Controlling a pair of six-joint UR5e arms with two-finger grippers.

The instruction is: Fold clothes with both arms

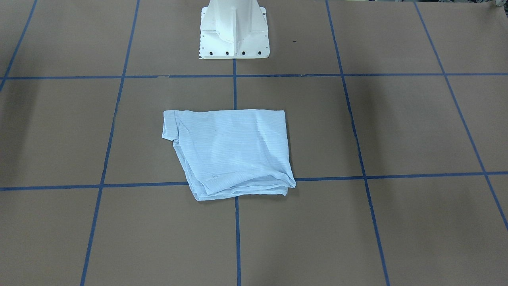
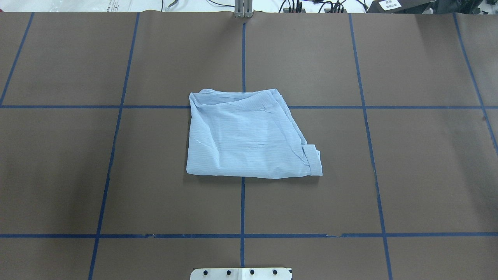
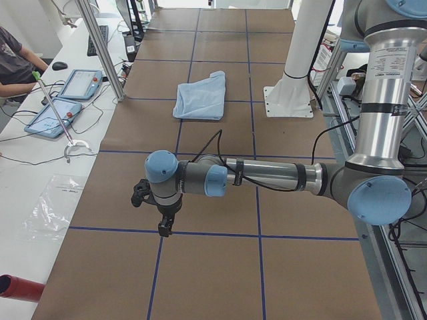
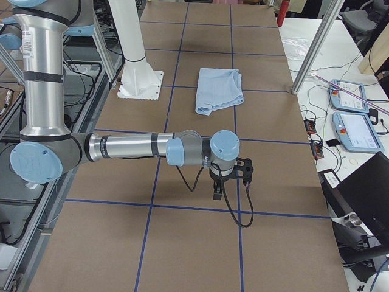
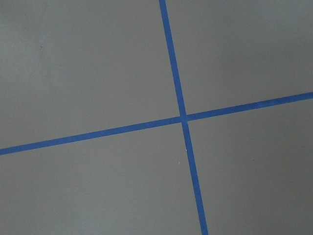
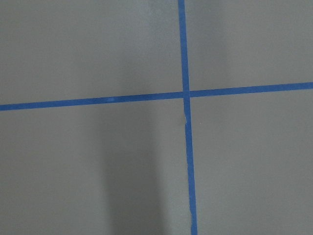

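1. Because each hand shows only in a side view, small and dark, I cannot tell whether the left hand point(image 3: 164, 229) or the right hand point(image 4: 216, 194) is open or closed. Both point down over bare table, well apart from the shirt.
2. The left arm point(image 3: 267, 175) and right arm point(image 4: 127, 146) are cut off at the frame edges above their upright sections.
3. The shirt point(image 2: 249, 136) lies folded into a rough four-sided pack at the middle of the table point(image 2: 420, 175), over a crossing of blue tape lines point(image 2: 113, 155). Its folds cover the inner layers.
4. A small flap sticks out at the pack's corner on the robot's right; what part it is I cannot tell.
5. The cloth is thin, pale blue, finely striped and softly creased. The table cover is matte brown paper.
6. The white pedestal point(image 1: 234, 35) is cut off at the top of the front-facing view.
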